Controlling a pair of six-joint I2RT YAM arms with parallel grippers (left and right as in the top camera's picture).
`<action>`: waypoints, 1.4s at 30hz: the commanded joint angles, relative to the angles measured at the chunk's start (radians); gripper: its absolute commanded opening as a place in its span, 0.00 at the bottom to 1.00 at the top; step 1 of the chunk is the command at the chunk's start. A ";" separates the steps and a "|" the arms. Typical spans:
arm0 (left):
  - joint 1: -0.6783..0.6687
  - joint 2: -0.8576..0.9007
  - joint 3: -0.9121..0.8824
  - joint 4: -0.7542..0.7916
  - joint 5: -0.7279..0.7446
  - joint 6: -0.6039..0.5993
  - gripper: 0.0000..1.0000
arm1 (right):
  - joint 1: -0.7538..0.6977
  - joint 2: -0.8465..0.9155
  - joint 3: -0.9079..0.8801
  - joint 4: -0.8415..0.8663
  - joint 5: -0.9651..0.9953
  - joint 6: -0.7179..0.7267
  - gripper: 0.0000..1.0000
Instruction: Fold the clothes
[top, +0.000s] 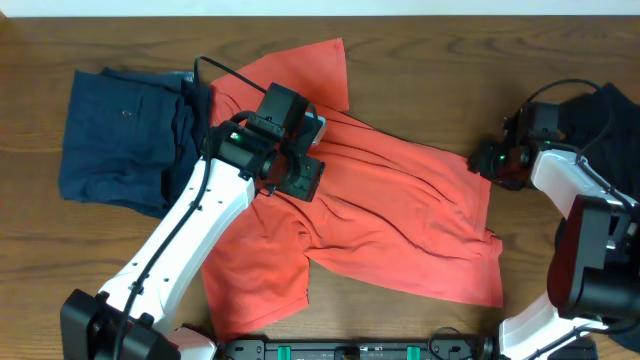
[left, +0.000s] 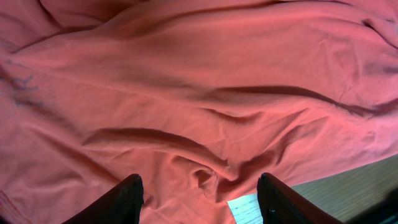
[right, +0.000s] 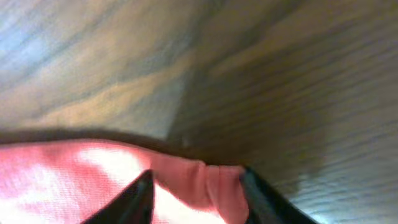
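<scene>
Table: brown wooden table (top: 420, 80) with visible grain, carrying all the garments and both arms
Shirt: orange-red short-sleeved cotton T-shirt (top: 400, 200), spread open and heavily creased across the middle of the table; one sleeve points to the far edge, another to the near edge, and the hem lies towards the right arm
Folded garment: navy-blue folded fabric garment (top: 115, 135) at the far left of the table, its right edge beside the shirt
Left arm: white and black jointed left arm (top: 180, 250), reaching from the near left corner diagonally over the shirt's left half
Right arm: white and black jointed right arm (top: 580, 190), bent at the right edge of the table, its wrist turned to the shirt's right edge
Dark cloth: dark fabric (top: 610, 110) at the far right, partly hidden behind the right arm
Left gripper: left gripper (left: 200, 199), released, jaws wide apart, over wrinkled shirt cloth near the table's bare wood
Right gripper: right gripper (right: 196, 193), jaws spread, with the shirt's edge between them; the wrist view is blurred, so contact with the cloth cannot be told
</scene>
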 joint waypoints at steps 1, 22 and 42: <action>-0.002 0.001 -0.008 -0.005 0.009 0.006 0.60 | -0.002 0.019 -0.003 -0.005 -0.086 0.013 0.22; -0.002 0.001 -0.008 0.011 0.009 0.006 0.60 | -0.068 -0.383 0.111 -0.584 0.119 -0.072 0.50; -0.002 0.001 -0.008 0.036 0.009 0.006 0.61 | -0.071 -0.137 0.099 -0.390 0.181 -0.013 0.63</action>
